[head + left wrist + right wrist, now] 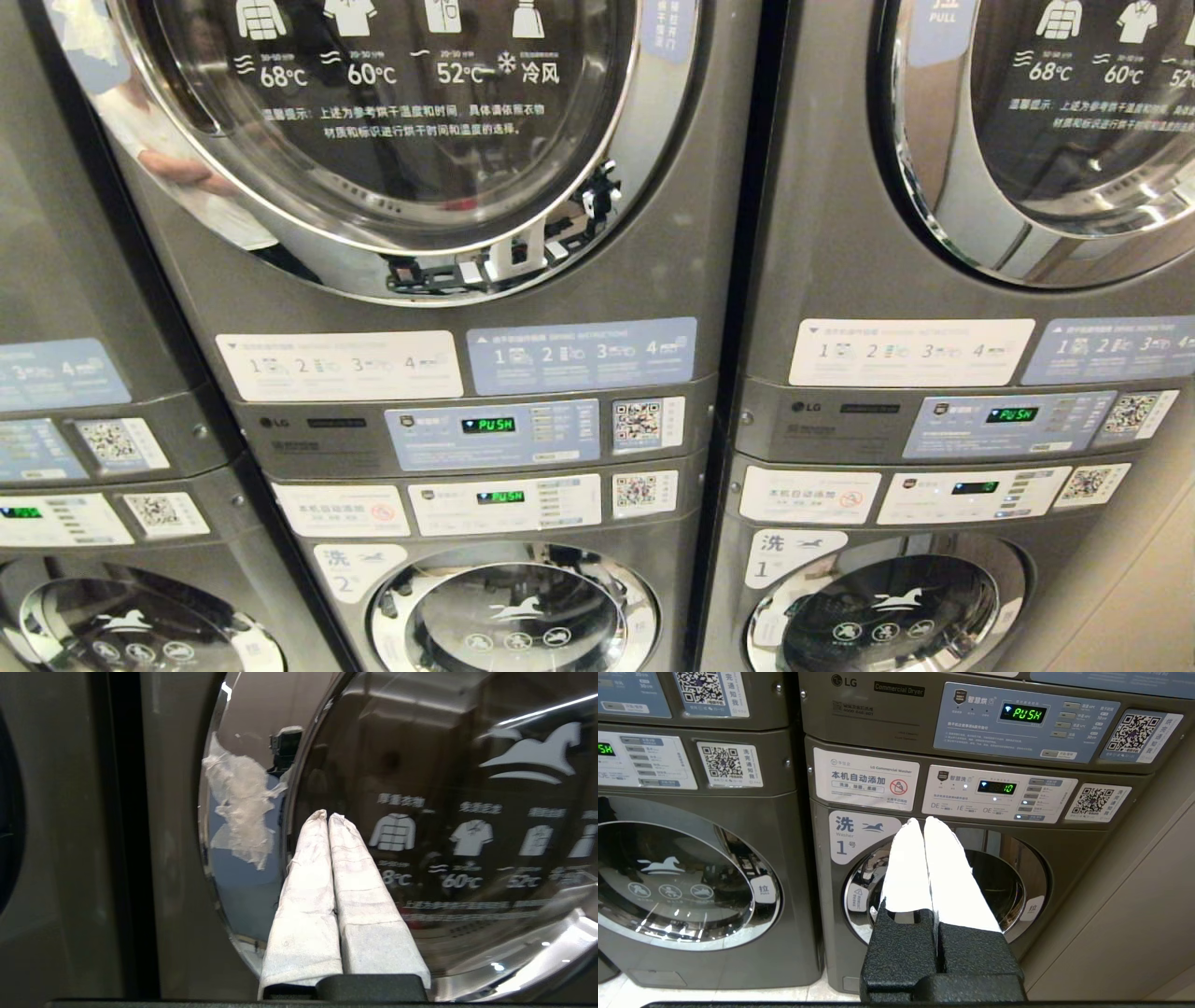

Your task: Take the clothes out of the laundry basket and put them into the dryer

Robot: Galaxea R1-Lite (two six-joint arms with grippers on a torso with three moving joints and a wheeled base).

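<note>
The clothes and the laundry basket are out of view. A grey dryer with a round, chrome-rimmed glass door (pixel 392 121) fills the upper middle of the head view, and its door is closed. My left gripper (pixel 328 815) is shut and empty; its white-wrapped fingers point at the left part of that door (pixel 444 812), close to the chrome rim. My right gripper (pixel 923 821) is also shut and empty, hanging low in front of the washer marked 1 (pixel 866 837). Neither arm shows in the head view.
A second dryer door (pixel 1055 131) stands at the upper right. Control panels showing PUSH (pixel 488 425) sit between the dryers and the washer doors (pixel 513 616) below. A torn sticker (pixel 243 807) clings to the chrome rim. A beige wall (pixel 1134 933) borders the right side.
</note>
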